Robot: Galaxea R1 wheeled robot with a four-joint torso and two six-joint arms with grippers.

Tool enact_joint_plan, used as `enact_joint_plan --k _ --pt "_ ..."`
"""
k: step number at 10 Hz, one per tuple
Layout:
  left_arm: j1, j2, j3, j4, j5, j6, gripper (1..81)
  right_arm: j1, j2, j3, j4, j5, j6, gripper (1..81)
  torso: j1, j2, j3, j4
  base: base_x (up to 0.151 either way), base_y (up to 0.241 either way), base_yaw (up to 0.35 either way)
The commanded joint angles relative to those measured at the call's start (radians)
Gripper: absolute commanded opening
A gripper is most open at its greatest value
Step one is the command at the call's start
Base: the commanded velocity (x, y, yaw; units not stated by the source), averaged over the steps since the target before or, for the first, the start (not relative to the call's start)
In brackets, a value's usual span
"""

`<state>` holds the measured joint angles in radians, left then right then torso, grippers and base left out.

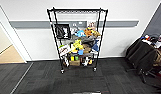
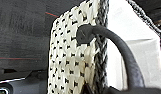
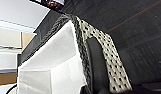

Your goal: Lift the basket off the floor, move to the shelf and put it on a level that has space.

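Note:
The shelf (image 1: pixel 77 40) stands straight ahead against the white wall, a tall black wire rack on casters. Its topmost level (image 1: pixel 77 11) is a bare wire grid; the lower tiers are packed with toys and boxes. The basket (image 2: pixel 68 57), woven cream and dark with a white lining, hangs above the floor (image 1: pixel 46 77). One dark loop handle (image 2: pixel 121 47) runs down into my left gripper (image 2: pixel 126 91), which is shut on it. In the right wrist view the basket (image 3: pixel 58 57) shows its other handle (image 3: pixel 94 65), which ends in my right gripper (image 3: pixel 96 90), also shut.
An office chair draped with dark coats (image 1: pixel 146 55) stands at the right by a cluttered desk edge. On the left a doorway opens onto tan wooden flooring (image 1: pixel 8 56). Dark carpet stretches between me and the rack.

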<state>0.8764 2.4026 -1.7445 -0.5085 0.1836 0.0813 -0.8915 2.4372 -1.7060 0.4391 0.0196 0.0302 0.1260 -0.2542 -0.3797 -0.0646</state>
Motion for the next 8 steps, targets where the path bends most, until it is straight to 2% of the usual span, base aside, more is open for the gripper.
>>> enact_joint_plan --k 1,2,3,5,6,8 --pt "-0.104 -0.023 0.031 -0.019 0.071 0.017 1.0 0.102 -0.042 0.023 0.013 -0.035 0.014 1.0 -0.062 0.097 0.097 0.000 0.000 0.000 0.000" --pt "-0.102 -0.023 0.031 -0.018 0.071 0.017 1.0 0.102 -0.042 0.025 0.015 -0.035 0.014 1.0 -0.084 0.129 0.130 0.000 0.000 0.000 0.000" --pt "-0.099 -0.023 0.031 -0.018 0.071 0.018 1.0 0.101 -0.042 0.026 0.015 -0.035 0.014 1.0 -0.041 0.061 0.164 0.000 0.000 0.000 0.000" --pt "-0.095 -0.022 0.031 -0.015 0.073 0.018 1.0 0.098 -0.042 0.030 0.015 -0.035 0.014 1.0 -0.068 0.099 0.215 0.000 0.000 0.000 0.000" --pt "-0.090 -0.022 0.029 -0.013 0.073 0.018 1.0 0.094 -0.042 0.030 0.015 -0.035 0.014 1.0 -0.074 0.109 0.175 0.000 0.000 0.000 0.000" --pt "-0.081 -0.020 0.022 -0.012 0.074 0.021 1.0 0.084 -0.042 0.034 0.015 -0.033 0.014 1.0 -0.077 0.113 0.189 0.000 0.000 0.000 0.000"
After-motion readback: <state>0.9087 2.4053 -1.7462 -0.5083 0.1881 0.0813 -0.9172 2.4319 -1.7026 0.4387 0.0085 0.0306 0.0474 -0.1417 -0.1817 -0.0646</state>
